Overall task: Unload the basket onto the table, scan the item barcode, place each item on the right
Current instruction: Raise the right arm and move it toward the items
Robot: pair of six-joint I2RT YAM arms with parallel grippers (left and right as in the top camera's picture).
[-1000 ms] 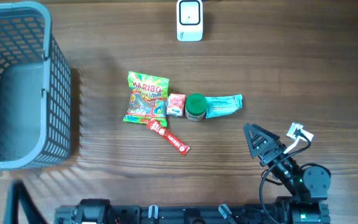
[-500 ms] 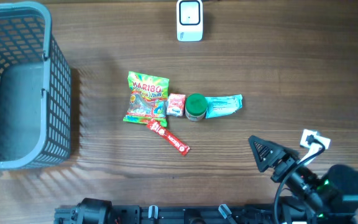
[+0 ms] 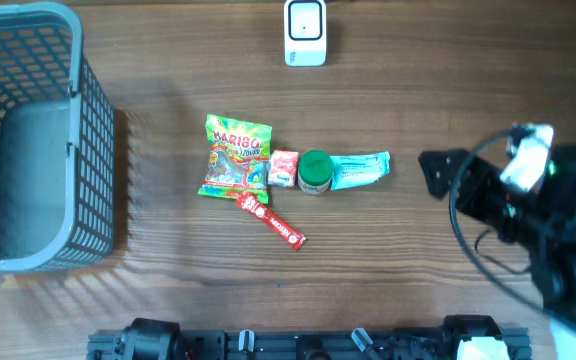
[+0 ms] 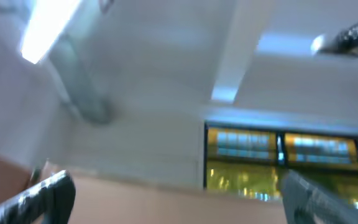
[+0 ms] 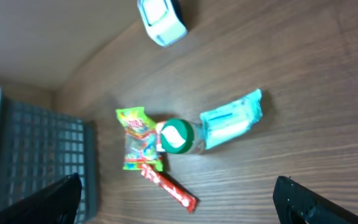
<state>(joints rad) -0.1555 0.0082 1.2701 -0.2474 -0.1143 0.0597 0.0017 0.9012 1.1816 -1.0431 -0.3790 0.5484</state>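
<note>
Since a second ago my right hand has swung up near the teal packet at the right end of the row, wide open and empty; my left hand is wide open too. I think I should pinch the packet's long sides and show its bar code to the scanner. On the desk I count one packet, one green-lid jar, one small red sweet, one gummy bag, one red bar, one basket and one scanner.

A dark wooden table, a white ceiling with a bright strip light, and yellow-lit windows.
</note>
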